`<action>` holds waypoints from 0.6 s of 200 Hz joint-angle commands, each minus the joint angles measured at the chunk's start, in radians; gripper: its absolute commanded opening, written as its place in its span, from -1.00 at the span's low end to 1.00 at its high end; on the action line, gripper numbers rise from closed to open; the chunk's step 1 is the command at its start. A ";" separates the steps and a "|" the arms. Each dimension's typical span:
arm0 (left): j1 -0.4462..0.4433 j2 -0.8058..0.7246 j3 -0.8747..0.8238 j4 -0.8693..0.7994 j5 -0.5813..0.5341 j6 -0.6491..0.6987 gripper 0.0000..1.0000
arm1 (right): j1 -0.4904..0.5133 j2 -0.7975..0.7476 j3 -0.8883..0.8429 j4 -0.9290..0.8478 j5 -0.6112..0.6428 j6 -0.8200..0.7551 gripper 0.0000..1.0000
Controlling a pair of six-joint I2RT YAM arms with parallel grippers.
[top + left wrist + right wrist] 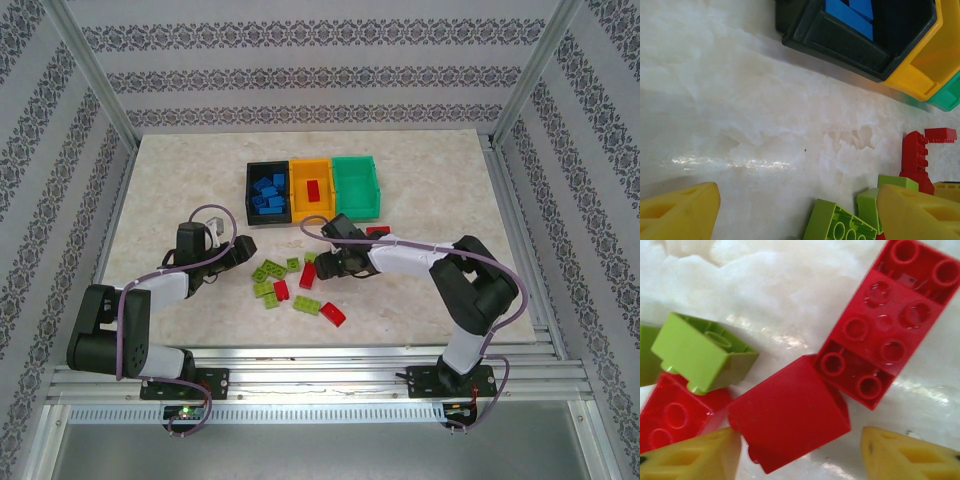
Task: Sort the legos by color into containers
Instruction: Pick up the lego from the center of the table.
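Closest to the right wrist lens, the right gripper (800, 462) has its yellow fingertips (690, 457) spread wide. They straddle a red brick (790, 420) that lies on the table without being pinched. A larger red brick (885, 320) touches its corner, and a lime green brick (705, 352) sits just beside. Working down by size from the overhead view, the marbled table (160, 200) carries everything. I find the left gripper (238, 255) low over the table at the left edge of the loose pile (268, 270). Its fingers (675, 215) are likewise apart and holding nothing, with a green brick (837, 225) on the table between them, nearer one finger. The three containers stand in a joined row at the far side. The black bin (250, 190) holds a heap of blue bricks (268, 192); I find no blue among the loose pieces, so I judge that colour finished. The orange-yellow bin (300, 175) holds one red piece (313, 190). The green bin (357, 185) shows no brick inside. Left between the arms are about seven green and four red, with one stray red (377, 231) lying apart beside the green bin. My assessment: roughly halfway, red barely begun, green not started.
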 commanded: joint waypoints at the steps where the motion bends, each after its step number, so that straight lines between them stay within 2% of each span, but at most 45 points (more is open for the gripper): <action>1: 0.018 0.005 0.014 0.051 0.024 -0.006 0.64 | -0.012 0.014 0.020 0.000 0.030 0.039 0.36; 67: 0.018 0.007 0.014 0.052 0.027 -0.005 0.65 | -0.012 0.089 0.108 -0.001 0.000 0.026 0.37; 87: 0.018 0.007 0.016 0.049 0.027 -0.006 0.65 | -0.009 0.096 0.113 -0.006 -0.008 0.015 0.24; 120: 0.018 0.003 0.015 0.048 0.026 -0.005 0.65 | 0.004 0.064 0.096 -0.015 0.000 -0.004 -0.12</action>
